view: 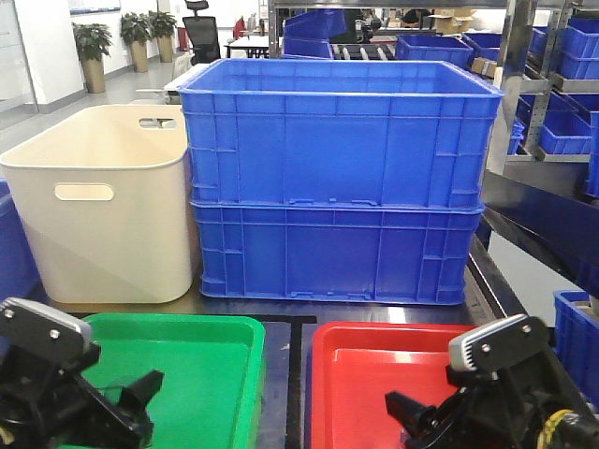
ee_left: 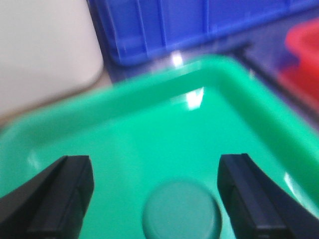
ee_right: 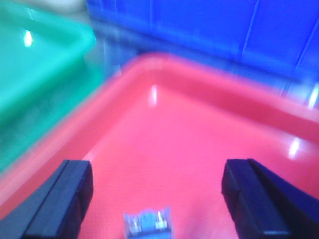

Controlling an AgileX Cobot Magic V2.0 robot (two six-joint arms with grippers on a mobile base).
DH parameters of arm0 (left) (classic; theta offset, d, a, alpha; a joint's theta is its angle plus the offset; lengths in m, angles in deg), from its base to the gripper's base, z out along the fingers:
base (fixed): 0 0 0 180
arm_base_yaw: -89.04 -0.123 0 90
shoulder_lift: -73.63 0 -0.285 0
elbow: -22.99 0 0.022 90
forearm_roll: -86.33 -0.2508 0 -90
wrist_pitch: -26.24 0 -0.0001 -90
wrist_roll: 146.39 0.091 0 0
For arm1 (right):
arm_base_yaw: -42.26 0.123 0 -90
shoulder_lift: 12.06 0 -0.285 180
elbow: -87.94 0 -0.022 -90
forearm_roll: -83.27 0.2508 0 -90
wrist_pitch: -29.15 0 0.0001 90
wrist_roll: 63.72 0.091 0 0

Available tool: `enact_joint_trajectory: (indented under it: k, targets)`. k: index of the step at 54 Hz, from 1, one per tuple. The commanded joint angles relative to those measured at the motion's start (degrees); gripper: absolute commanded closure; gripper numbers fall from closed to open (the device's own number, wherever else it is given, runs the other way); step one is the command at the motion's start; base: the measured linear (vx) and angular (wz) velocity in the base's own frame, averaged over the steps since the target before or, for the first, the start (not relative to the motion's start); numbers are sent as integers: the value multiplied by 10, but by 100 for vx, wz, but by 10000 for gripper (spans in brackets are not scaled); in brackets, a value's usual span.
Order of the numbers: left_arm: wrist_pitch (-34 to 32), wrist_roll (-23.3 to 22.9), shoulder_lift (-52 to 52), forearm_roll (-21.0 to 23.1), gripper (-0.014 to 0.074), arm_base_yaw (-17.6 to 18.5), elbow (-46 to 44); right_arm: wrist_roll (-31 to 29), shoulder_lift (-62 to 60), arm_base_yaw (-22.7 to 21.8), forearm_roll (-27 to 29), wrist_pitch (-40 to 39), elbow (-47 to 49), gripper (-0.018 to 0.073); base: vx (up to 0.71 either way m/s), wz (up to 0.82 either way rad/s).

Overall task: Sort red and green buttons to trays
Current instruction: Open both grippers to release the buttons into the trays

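The green tray [view: 201, 374] lies front left and the red tray [view: 374, 374] front right. In the left wrist view the green-capped button [ee_left: 182, 211] stands on the green tray's floor [ee_left: 149, 129]. It is low between the wide-open jaws of my left gripper [ee_left: 154, 169], untouched. In the right wrist view the other button [ee_right: 148, 224], a small bluish-grey block with pale metal terminals, lies on the red tray's floor [ee_right: 189, 134]. It is between the open jaws of my right gripper [ee_right: 157, 169], apart from both. Both grippers [view: 140, 393] [view: 407, 412] hang low over their trays; the buttons are hidden in the front view.
Two stacked deep blue crates [view: 337, 178] stand right behind the trays, with a cream tub with handle slots [view: 103, 206] to their left. A dark gap [view: 285, 374] separates the trays. More blue bins sit on shelving [view: 562, 84] at the right.
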Motion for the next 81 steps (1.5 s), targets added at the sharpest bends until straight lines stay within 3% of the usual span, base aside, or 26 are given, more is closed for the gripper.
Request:
enact_joint_trajectory:
  k: [1, 14, 21, 34, 69, 74, 81]
  targets:
    - [-59, -2, -61, 4, -1, 3, -20, 10, -51, 1, 6, -36, 19, -2, 0, 0]
    - [-44, -62, -207, 3, 31, 3, -9, 48, -174, 1, -13, -32, 9, 25, 0, 0]
    - [-23, -61, -300, 3, 31, 3, 46, 48, -251, 1, -53, -23, -44, 31, 0, 0]
    - [27, -61, -452, 3, 31, 3, 117, 48, -345, 1, -70, -22, -112, 31, 0, 0]
    - [35, -61, -483, 3, 31, 3, 126, 48, -351, 1, -70, -7, -116, 31, 0, 0]
    - [41, -55, -507, 3, 38, -17, 142, 48, -351, 1, -70, -7, -116, 31, 0, 0]
    - [74, -61, -574, 3, 85, -75, 185, 48, -351, 1, -70, -7, -116, 31, 0, 0]
